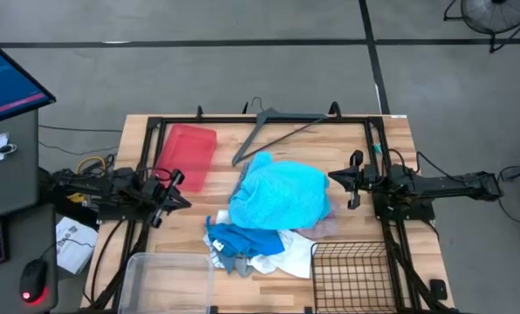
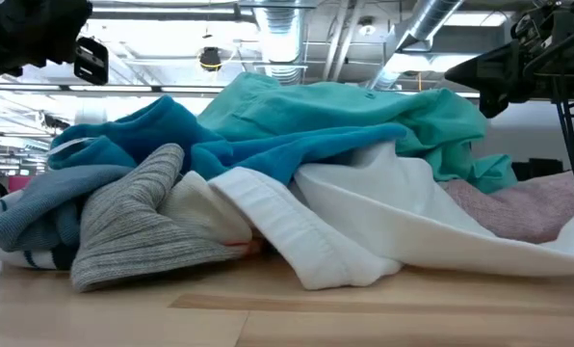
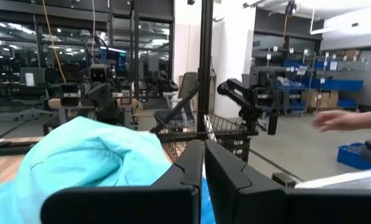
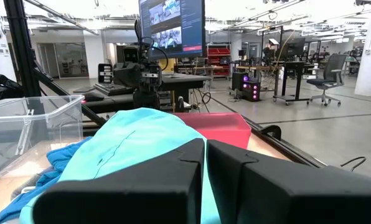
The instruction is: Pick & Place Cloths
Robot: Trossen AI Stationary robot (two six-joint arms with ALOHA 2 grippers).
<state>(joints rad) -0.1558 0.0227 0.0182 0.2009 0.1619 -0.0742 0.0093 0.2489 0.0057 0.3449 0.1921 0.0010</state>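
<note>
We hover both sides of cloths: left end effector pressed together, right end effector likewise. Spread wide, pinch top turquoise fold only.

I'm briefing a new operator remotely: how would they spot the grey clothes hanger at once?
Look along the far edge of the wooden table, right of the flat red plastic tray and behind the heap of cloths topped by the bright turquoise garment. The thin grey clothes hanger lies there flat, a rigid angular wire-like shape.
</note>
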